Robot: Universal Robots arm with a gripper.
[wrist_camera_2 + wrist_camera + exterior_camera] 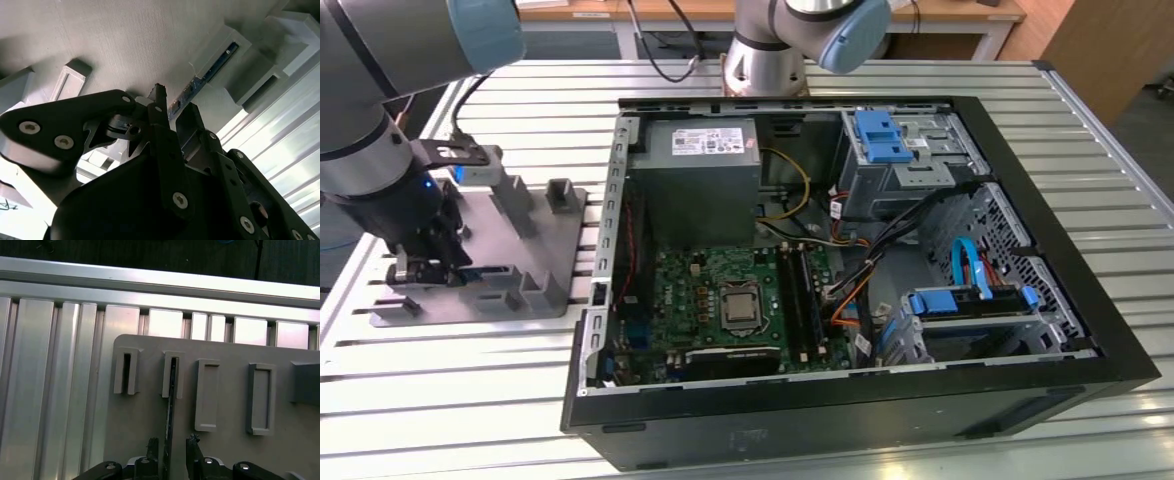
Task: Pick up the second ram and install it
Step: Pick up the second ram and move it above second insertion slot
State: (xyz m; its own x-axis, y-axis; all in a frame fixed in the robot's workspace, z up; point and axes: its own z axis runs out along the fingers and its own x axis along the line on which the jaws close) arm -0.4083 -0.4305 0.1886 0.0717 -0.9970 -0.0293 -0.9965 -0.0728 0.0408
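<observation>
First wrist view shows second ram (pixel 170 410) edge-up, pointing lengthwise at gripper (pixel 172 445).

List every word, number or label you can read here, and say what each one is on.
No text here can be read.
White label on the power supply: print too small to read.
White sticker on the drive cage: too small to read.
Markings on the second ram: blurred, unreadable.

The second ram (pixel 170 405) was pictured standing on edge in a slotted holder (pixel 165 375) on the grey fixture plate (pixel 135 425), flanked by the parted fingers (pixel 193 441) of the gripper (pixel 172 442), the slatted aluminium table (pixel 50 390) alongside.
</observation>
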